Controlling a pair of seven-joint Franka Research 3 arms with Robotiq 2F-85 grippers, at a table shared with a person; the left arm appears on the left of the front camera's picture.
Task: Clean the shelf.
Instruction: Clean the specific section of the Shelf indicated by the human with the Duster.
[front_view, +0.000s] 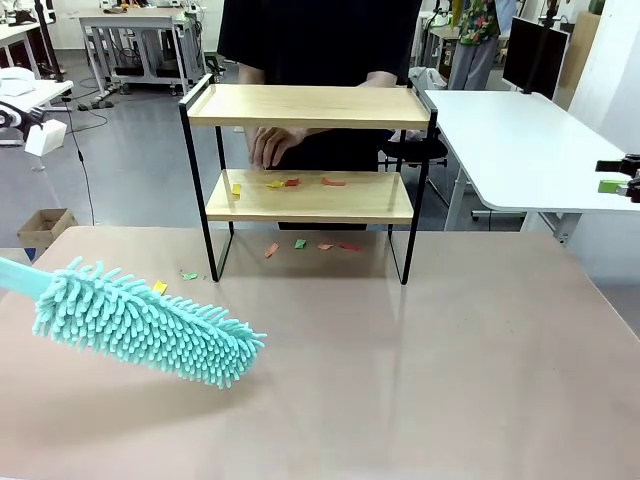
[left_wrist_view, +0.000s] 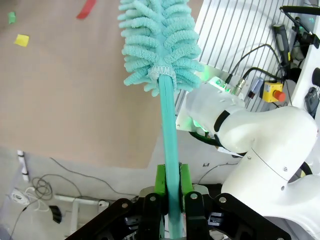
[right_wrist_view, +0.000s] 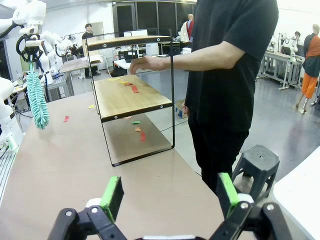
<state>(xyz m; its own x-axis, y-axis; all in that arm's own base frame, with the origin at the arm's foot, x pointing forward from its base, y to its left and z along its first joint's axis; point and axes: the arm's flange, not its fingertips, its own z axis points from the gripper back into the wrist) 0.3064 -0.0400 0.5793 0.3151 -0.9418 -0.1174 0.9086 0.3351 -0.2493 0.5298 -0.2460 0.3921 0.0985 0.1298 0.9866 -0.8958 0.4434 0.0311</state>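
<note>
The shelf (front_view: 310, 106) (right_wrist_view: 131, 100) stands at the middle back of the table, with coloured paper scraps (front_view: 283, 183) on its lower board and more scraps (front_view: 299, 243) on the table under it. A person's hand (front_view: 270, 146) (right_wrist_view: 143, 63) hovers over the lower board. My left gripper (left_wrist_view: 170, 197) (right_wrist_view: 29, 48) is shut on the handle of a teal fluffy duster (front_view: 150, 325) (left_wrist_view: 160, 45) (right_wrist_view: 37, 102), whose head hangs low over the table's front left, apart from the shelf. My right gripper (right_wrist_view: 170, 194) (front_view: 612, 176) stands open with nothing in it at the table's right side.
Loose scraps, one yellow (front_view: 159, 287) and one green (front_view: 189, 275), lie on the table by the shelf's left leg. The person stands behind the shelf. A white table (front_view: 520, 150) is at the back right, with a black stool (right_wrist_view: 260, 160) on the floor beside the person.
</note>
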